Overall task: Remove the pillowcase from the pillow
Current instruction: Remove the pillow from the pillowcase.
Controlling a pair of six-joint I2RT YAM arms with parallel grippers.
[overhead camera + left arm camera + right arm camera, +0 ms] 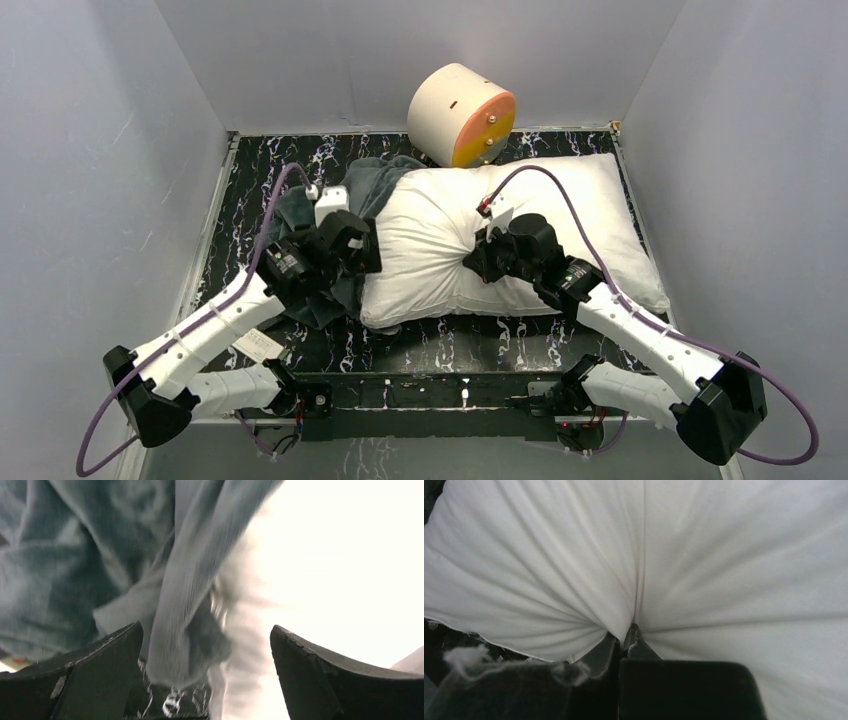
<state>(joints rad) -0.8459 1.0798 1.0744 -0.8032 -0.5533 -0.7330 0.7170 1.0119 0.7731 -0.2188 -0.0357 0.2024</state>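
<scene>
The white pillow (560,215) lies across the middle and right of the table, almost wholly bare. The pillowcase (375,178), its dark grey side showing, is bunched at the pillow's left end. My left gripper (352,262) is open over that bunch; in the left wrist view a grey fold (175,605) hangs between its spread fingers (102,667), with the pillow (340,565) bright on the right. My right gripper (472,262) is shut on a pinch of the pillow's white fabric (634,580) near its front middle; creases fan out from the closed fingertips (631,635).
A cream-and-orange cylinder (462,116) lies at the back, touching the pillow's far edge. The tabletop (250,200) is black with white marbling, walled by grey panels on three sides. A white tag (258,347) lies near the left arm.
</scene>
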